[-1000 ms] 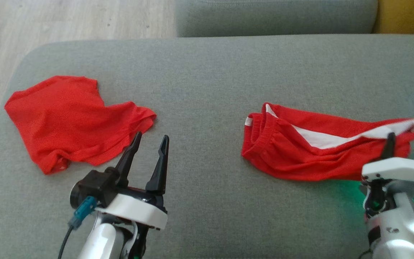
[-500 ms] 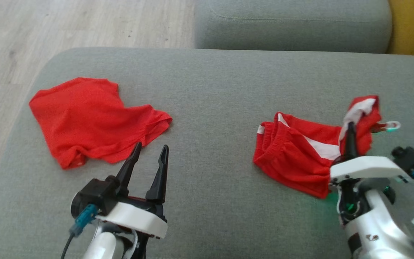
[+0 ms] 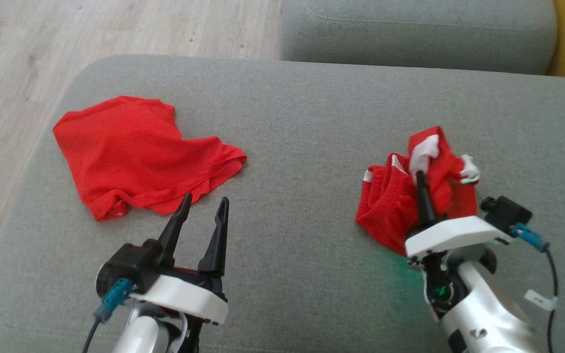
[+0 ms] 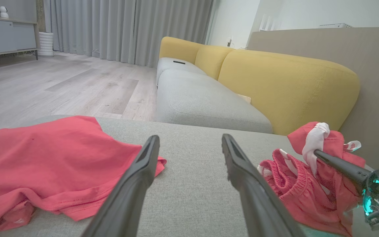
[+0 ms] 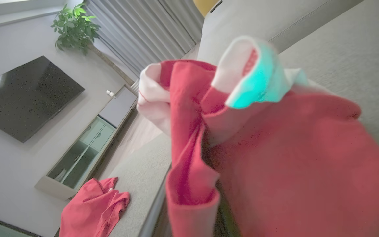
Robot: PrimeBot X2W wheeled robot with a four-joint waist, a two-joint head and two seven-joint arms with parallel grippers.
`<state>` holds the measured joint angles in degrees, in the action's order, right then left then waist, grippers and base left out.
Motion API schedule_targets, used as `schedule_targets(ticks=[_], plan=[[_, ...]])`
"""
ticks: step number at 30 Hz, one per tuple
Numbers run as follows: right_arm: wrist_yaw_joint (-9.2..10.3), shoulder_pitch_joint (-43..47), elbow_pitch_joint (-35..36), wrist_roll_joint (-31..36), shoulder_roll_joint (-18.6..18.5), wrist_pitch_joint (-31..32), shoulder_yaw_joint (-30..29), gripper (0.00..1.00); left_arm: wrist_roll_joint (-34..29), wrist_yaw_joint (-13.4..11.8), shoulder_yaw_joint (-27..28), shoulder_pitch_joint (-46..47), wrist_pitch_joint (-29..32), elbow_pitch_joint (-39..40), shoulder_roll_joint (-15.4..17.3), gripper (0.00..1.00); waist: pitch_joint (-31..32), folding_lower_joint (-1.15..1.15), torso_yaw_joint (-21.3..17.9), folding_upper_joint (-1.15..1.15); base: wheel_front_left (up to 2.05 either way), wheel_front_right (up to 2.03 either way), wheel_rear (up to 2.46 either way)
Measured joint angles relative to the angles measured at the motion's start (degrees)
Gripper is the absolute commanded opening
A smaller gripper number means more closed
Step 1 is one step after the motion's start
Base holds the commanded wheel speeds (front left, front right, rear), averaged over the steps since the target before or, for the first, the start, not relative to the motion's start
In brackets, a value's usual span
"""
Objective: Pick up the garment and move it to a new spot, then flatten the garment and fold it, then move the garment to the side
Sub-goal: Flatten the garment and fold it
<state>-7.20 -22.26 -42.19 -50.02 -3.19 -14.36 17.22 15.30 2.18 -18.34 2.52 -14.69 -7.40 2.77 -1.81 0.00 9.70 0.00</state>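
Two garments on grey cushion — red shorts bunched at its right side, white trim raised, right gripper seemingly clamped on that trim; left gripper w/ fingers apart, nr red shirt hem

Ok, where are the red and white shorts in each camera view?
Head view: shorts right of centre, bunched up.
Left wrist view: shorts at lower right.
Right wrist view: shorts close up, centre and right.
Shared landmark: the plain red shirt, at the left in all three.
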Motion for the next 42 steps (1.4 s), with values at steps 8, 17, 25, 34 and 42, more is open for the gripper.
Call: schedule_targets(ticks=[8,17,25,34,42], plan=[[0.00,-0.55,-3.30,-1.94,-0.05,0.00,7.99,0.13,0.00,-0.10,0.01,0.00,0.00,0.01,0.00,1.00,-0.45,0.00,0.56,0.00,0.00,0.00,0.00],[0.00,-2.93,-6.17,-6.15,-0.11,0.00,19.46,1.00,0.23,-0.18,-0.11,0.10,0.00,0.13,0.00,1.00,-0.92,0.00,1.02,0.00,0.00,0.00,0.00],[0.00,-4.46,-6.14,-10.98,-0.11,0.24,28.46,1.00,0.59,-0.26,-0.12,0.12,0.00,0.23,0.00,1.00,-0.75,0.00,0.68,0.00,0.00,0.00,0.00],[0.00,-6.88,-5.57,-10.95,-0.11,0.16,27.83,1.00,0.60,-0.66,0.60,0.04,0.00,0.53,0.00,1.00,0.45,0.00,-1.36,0.00,0.00,0.00,0.00],[0.00,-5.45,-0.59,6.30,-2.13,0.16,10.83,1.00,0.59,-0.67,2.05,-0.06,0.00,2.41,0.01,1.00,1.84,0.00,-4.54,0.00,0.00,0.00,0.00]])
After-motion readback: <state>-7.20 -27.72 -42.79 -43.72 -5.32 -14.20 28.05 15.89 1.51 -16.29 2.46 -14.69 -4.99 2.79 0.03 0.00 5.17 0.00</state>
